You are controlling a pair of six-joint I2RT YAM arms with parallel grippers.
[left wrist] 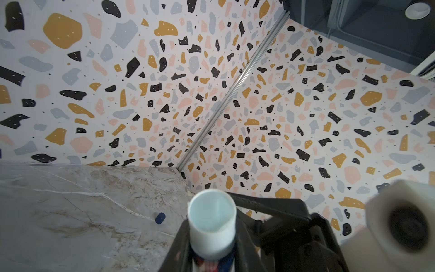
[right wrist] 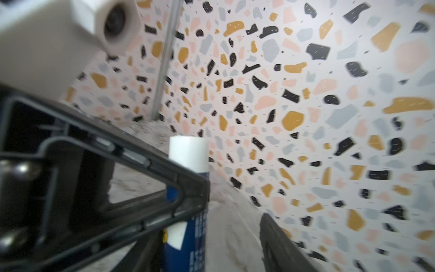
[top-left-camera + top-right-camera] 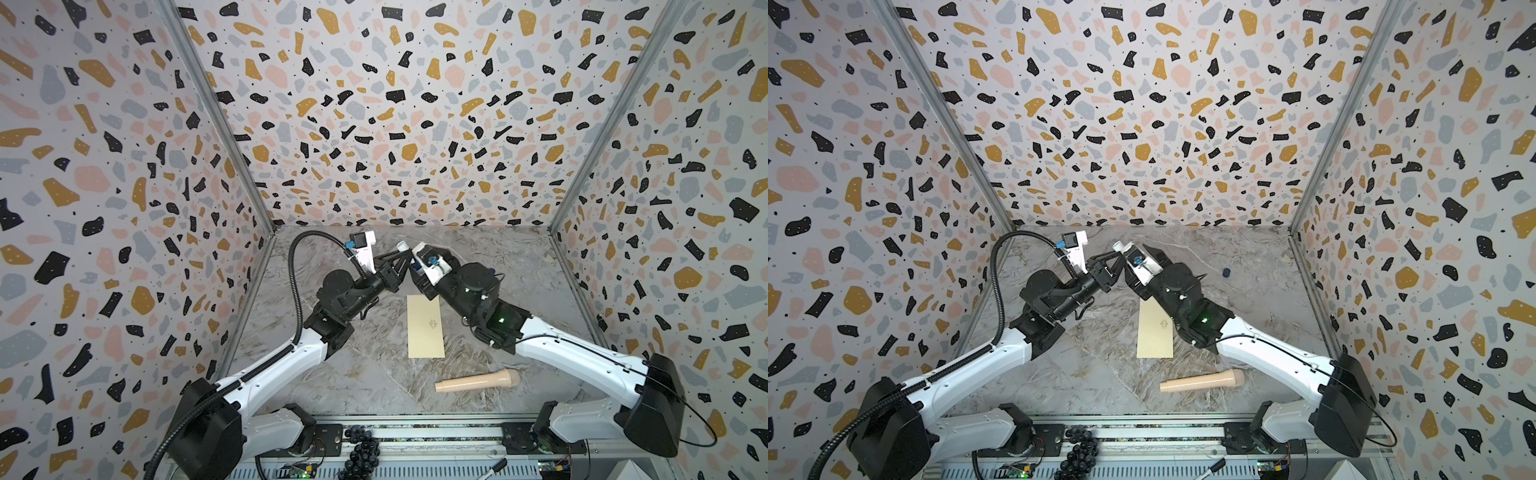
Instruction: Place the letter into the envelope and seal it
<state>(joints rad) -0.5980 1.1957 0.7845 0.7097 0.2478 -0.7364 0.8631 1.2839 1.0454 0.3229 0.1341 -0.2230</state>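
Left gripper (image 3: 395, 259) clamps the glue stick (image 1: 211, 219) at far centre. Right gripper (image 2: 219, 226) jaws stand apart around it. The envelope (image 3: 425, 326) lies flat nearer.

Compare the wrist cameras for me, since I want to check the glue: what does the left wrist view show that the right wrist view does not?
Only the left wrist view: the glue stick seen end-on, with pale glue inside, and a small dark blue cap lying apart from it. More fully in the right wrist view: the stick's side, a white collar above a blue label. Both: the stick clamped in the left gripper, the marble table, the terrazzo walls, and the opposite arm's camera: the right wrist camera in the first, the left wrist camera in the second.
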